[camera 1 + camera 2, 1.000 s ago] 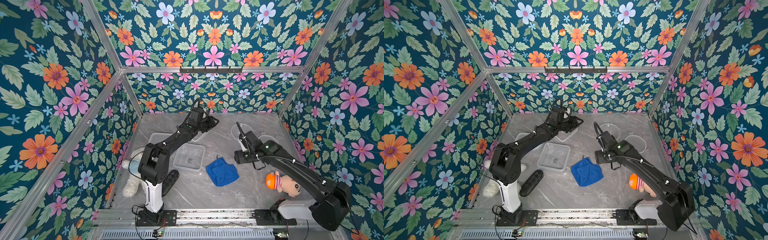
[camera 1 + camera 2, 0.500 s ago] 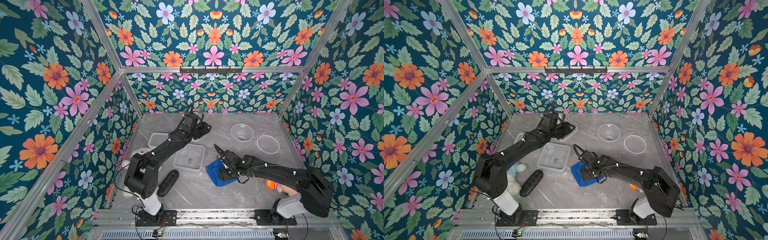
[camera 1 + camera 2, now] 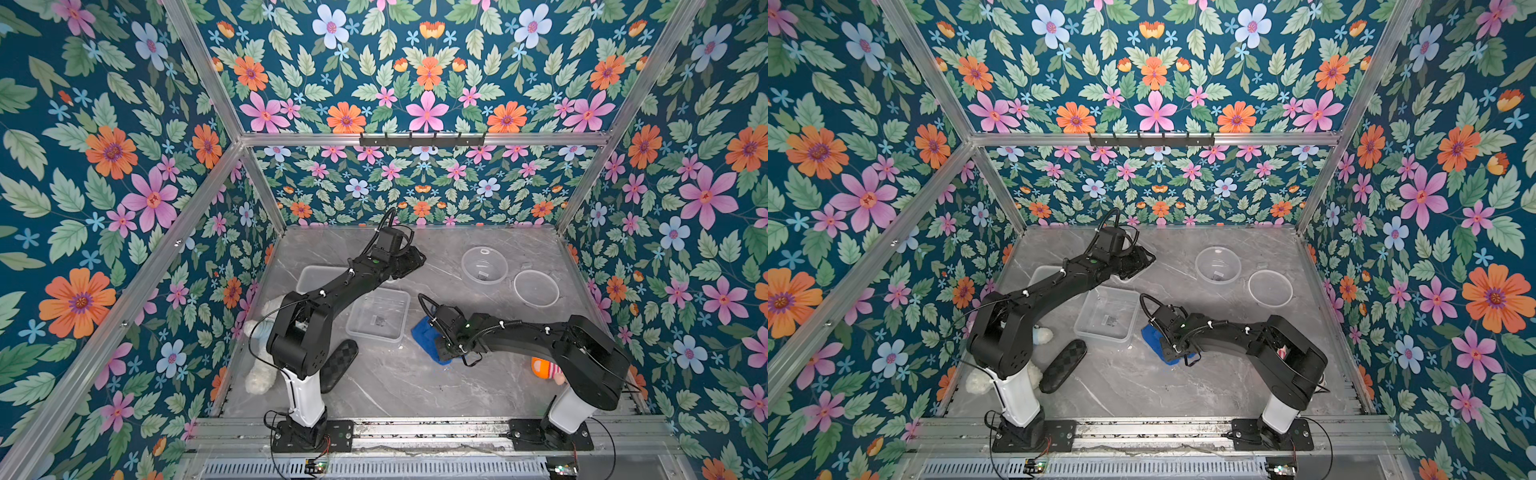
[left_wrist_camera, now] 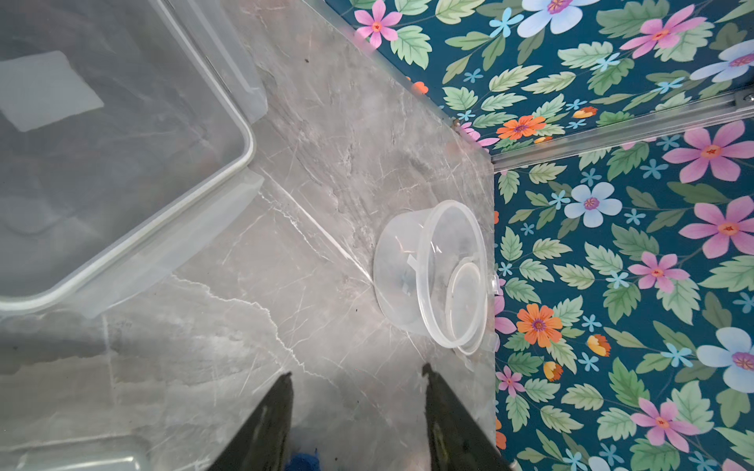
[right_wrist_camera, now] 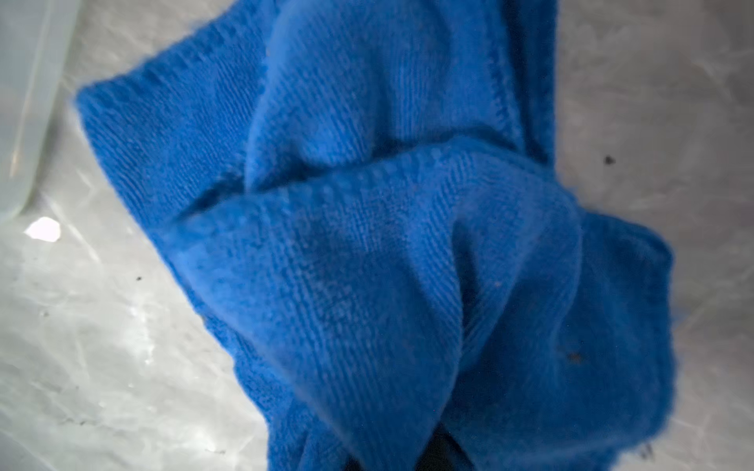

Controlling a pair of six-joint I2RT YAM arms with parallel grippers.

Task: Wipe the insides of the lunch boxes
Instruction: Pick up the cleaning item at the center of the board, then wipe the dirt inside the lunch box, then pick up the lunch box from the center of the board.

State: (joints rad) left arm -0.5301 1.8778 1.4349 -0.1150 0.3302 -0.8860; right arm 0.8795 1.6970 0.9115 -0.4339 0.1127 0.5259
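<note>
Lunch boxes (image 3: pixel 1108 318) stand open on the counter (image 3: pixel 395 386), and the step in hand looks like fetching the cloth (image 5: pixel 367 265). Just beside the rectangular box (image 3: pixel 378 313), on the right arm's side, that arm reaches low across the counter with its wrist bent down. The right tool (image 5: pixel 438 448) is pinched narrow on a bunched fold of cloth. Next it should lift the cloth clear and press it into the rectangular box without shoving it. Behind that box, the square box (image 3: pixel 318 276) lies partly under the outstretched left arm. The left tool (image 4: pixel 359 412) hangs half wide and empty. Farther back from the rectangular box, on the right arm's side, stand the round box (image 3: pixel 484 264) and a lid (image 3: pixel 536 288).
</note>
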